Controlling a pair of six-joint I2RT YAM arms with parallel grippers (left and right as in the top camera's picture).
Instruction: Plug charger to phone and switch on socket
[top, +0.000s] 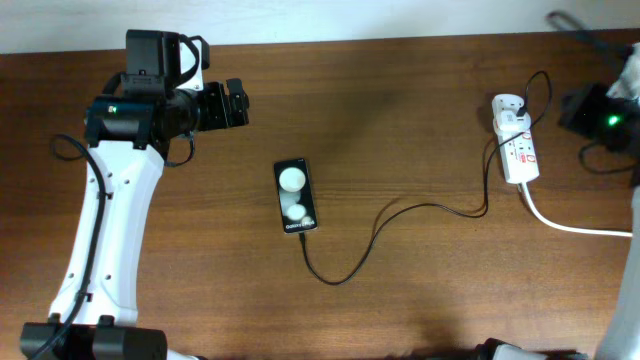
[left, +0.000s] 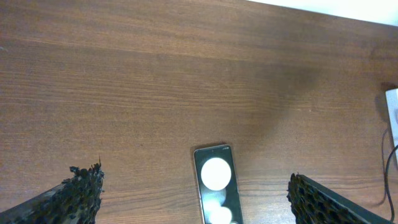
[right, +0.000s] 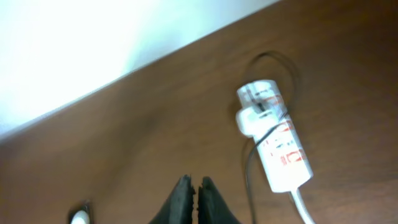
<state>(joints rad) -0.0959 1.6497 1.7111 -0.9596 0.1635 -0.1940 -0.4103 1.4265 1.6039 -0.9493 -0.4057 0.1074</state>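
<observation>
At the left, my left gripper (top: 240, 102) hangs above the table (top: 420, 90), up and to the left of the phone. In its wrist view the two fingers (left: 81, 194) stand wide apart and there is nothing between them. The phone (top: 295, 195) lies flat near the middle of the table, screen up, well apart from both grippers.

From its lettered end the charger (top: 335, 281) runs out as a thin black cable, makes a loop and goes right to the white adapter (top: 508, 108). The adapter sits on the far end of the socket (top: 520, 155). The tip touches the phone's edge, but I cannot tell if it is fully pushed in.

At the far right, the fingers (right: 181, 198) of my right gripper (right: 194, 190) are closed almost together, holding nothing, and the socket lies just to the left of them.

I judge the plugging is probably done and the switching is the step in hand. The next move calls for lowering the closed right fingertips on the socket's switch. The red marks are too blurred to show me which one it is
</observation>
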